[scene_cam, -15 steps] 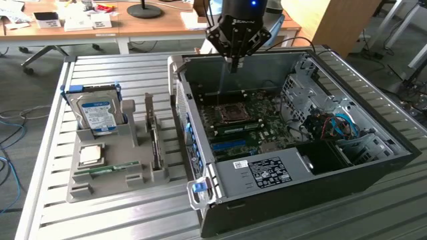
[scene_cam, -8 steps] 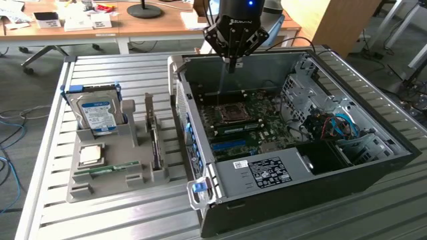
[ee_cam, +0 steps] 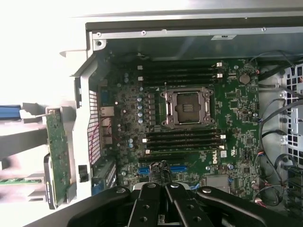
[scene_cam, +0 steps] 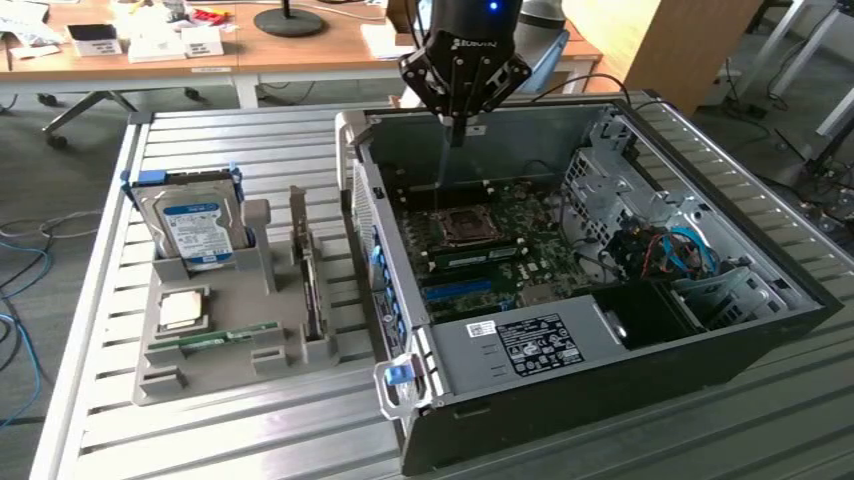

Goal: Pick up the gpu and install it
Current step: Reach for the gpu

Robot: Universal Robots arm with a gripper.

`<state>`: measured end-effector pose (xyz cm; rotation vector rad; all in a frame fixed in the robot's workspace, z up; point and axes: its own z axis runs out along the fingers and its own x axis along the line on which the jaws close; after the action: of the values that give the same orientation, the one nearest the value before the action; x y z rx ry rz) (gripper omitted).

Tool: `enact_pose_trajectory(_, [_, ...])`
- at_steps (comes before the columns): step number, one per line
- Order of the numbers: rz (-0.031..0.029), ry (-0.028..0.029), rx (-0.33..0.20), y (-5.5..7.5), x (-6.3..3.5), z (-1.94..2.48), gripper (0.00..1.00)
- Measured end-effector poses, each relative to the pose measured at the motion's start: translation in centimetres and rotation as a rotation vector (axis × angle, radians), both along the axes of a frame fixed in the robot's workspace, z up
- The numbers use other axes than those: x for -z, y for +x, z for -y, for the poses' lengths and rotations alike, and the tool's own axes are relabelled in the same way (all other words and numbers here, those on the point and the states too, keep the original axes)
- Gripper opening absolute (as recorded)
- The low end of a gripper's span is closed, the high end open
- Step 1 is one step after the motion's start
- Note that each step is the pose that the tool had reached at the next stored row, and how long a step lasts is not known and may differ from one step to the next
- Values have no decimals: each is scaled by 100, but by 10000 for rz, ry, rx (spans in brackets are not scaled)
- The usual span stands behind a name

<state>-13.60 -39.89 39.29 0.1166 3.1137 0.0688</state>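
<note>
Hovering at 12 o'clock over the open computer case (scene_cam: 627,400), exterior view: 1 gripper (scene_cam: 458,128), fingers pressed together, holding nothing. Gpu (scene_cam: 304,265) stands on edge in the grey holder (scene_cam: 214,350), 9 o'clock of the case.

I work in what looks like a robotics lab set up inside an office. Under me is a slatted aluminium table (scene_cam: 187,130), and on it an open desktop computer case (scene_cam: 694,340) with its motherboard (ee_cam: 189,123) bare. A grey moulded parts holder (scene_cam: 254,340) sits near the table's edge on the exterior view's left, a hard drive (scene_cam: 194,225) standing in it. Beyond the far edge are cluttered wooden desks (scene_cam: 307,50), a monitor foot (scene_cam: 290,20), grey carpet (scene_cam: 67,180) and loose cables (scene_cam: 20,270) on the floor.
</note>
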Motion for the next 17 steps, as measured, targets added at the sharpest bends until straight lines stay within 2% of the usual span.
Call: enact_pose_trajectory(17, [0,0,0,-161,3,0,11])
